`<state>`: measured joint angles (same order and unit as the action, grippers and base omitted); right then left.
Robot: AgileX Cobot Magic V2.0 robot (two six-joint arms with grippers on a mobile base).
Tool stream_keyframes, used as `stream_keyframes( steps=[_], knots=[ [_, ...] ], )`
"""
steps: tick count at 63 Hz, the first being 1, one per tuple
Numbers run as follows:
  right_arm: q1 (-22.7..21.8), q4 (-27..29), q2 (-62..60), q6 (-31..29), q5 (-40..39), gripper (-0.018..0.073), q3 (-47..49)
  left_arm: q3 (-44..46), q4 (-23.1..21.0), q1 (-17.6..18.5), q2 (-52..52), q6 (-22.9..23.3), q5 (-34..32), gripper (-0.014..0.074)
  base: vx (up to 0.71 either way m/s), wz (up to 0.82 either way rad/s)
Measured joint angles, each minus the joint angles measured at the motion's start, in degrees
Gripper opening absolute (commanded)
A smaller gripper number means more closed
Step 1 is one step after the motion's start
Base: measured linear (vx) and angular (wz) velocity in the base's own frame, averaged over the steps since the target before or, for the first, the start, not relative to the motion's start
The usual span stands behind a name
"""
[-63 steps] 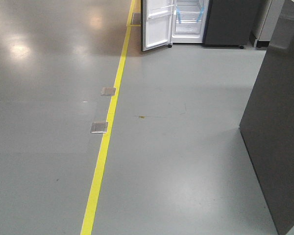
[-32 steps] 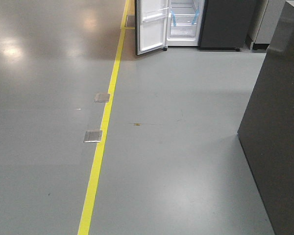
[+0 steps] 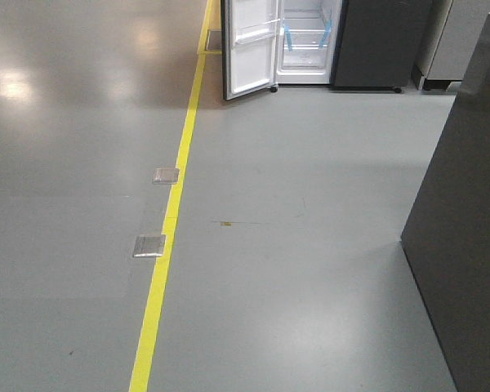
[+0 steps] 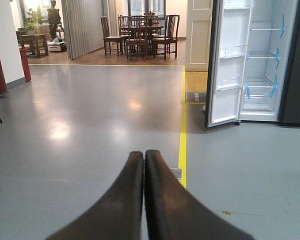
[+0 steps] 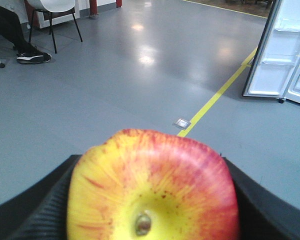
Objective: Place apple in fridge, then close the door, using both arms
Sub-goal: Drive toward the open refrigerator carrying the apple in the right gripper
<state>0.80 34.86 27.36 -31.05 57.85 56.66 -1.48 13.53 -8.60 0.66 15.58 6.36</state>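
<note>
My right fingers [image 5: 37,210] are clamped on the apple [image 5: 152,187]. One black ribbed finger presses its left flank and the other its right, and the fruit fills the whole gap between them. A dimpled end of the apple faces the wrist camera, yellow around the centre and streaked red toward the top and the right edge. My left fingers [image 4: 132,200] are pressed together along their length with nothing between them, above the grey floor [image 4: 90,125].

The fridge [image 3: 380,41] stands well ahead of me across open floor, dark grey outside. Its door [image 3: 249,49] is swung wide open at the left of the fridge, its white inner face and clear bins showing. The opened compartment is white inside, with shelves marked by blue tape strips [image 3: 287,33]. The apple is well apart from the fridge, held over the floor and not on any shelf.

A yellow floor line [image 3: 167,245] runs back toward me from near the foot of the door. Two small metal floor plates [image 3: 149,245] lie just beside it, on the side away from the fridge. A tall dark grey cabinet [image 3: 465,245] stands nearer to me than the fridge, to its right. Beyond the fridge, the left wrist view shows wooden dining chairs [image 4: 140,35] around a table. Far to the fridge's left, the right wrist view catches a white chair [image 5: 57,10].
</note>
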Motion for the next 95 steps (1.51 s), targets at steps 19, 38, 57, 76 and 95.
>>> stream_keyframes(
  steps=[19, 38, 57, 76, 95],
  knots=[
    [0.0, 0.0, 0.0, 0.0, 0.0, 0.0003, 0.0, 0.0, 0.0, 0.0, 0.0, 0.0, 0.0, -0.0008, 0.2, -0.01],
    [0.0, 0.0, 0.0, 0.0, 0.0, 0.0003, 0.0, 0.0, 0.0, 0.0, 0.0, 0.0, 0.0, -0.0008, 0.19, -0.03],
    [0.0, 0.0, 0.0, 0.0, 0.0, 0.0003, 0.0, 0.0, 0.0, 0.0, 0.0, 0.0, 0.0, -0.0008, 0.18, -0.04],
    [0.0, 0.0, 0.0, 0.0, 0.0, 0.0003, 0.0, 0.0, 0.0, 0.0, 0.0, 0.0, 0.0, -0.0008, 0.18, -0.03],
    [0.0, 0.0, 0.0, 0.0, 0.0, 0.0003, 0.0, 0.0, 0.0, 0.0, 0.0, 0.0, 0.0, -0.0008, 0.16, 0.02]
  ],
)
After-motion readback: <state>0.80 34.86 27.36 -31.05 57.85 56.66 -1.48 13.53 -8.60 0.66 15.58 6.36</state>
